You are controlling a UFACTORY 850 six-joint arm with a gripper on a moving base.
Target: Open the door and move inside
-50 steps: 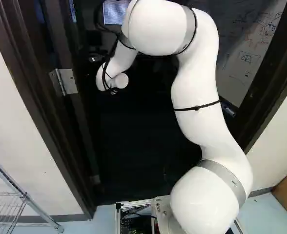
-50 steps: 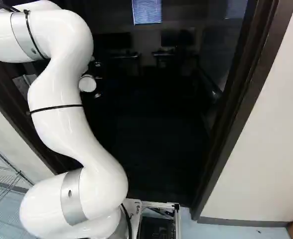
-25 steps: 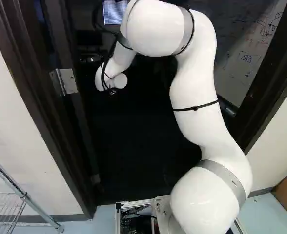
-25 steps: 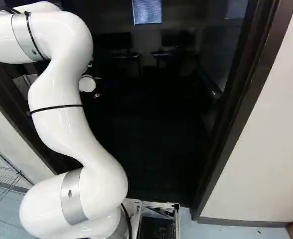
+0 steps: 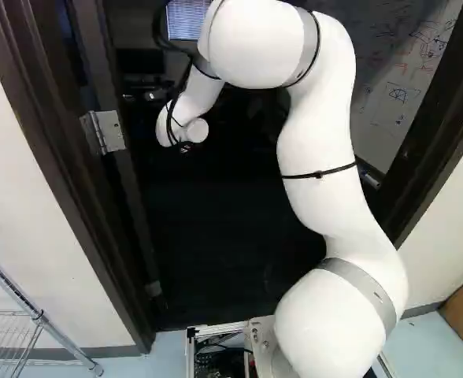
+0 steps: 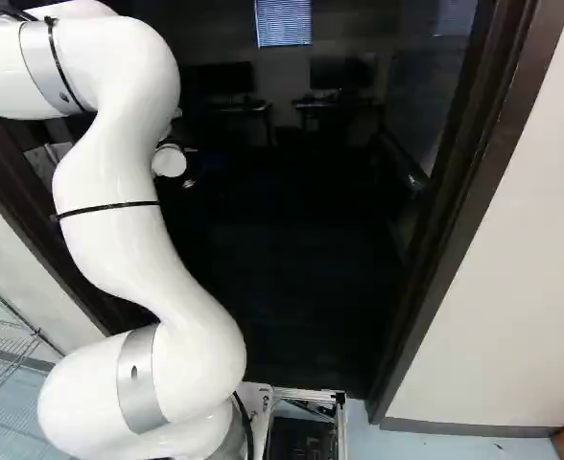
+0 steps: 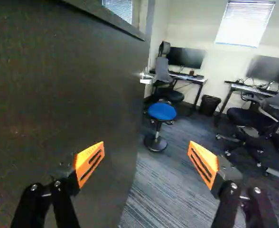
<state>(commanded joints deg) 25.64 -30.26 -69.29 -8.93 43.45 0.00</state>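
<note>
wrist view: gripper point(image 7: 146, 161) is released, fingers apart; open door point(image 7: 68, 90) stands beside and ahead of it. arm point(image 5: 318, 197) has shifted slightly, base point(image 5: 259, 337) has not; driving inside likely remains.

arm point(image 5: 316, 134) raised, bent at elbow | hand point(image 7: 147, 149): two fingers spread wide apart

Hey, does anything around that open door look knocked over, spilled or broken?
Nothing stands out. The door is open, its upper hinge looks intact, and beyond it the blue stool and wastebasket stand upright. I see no spill on the carpet, though the base views leave much dark.
</note>
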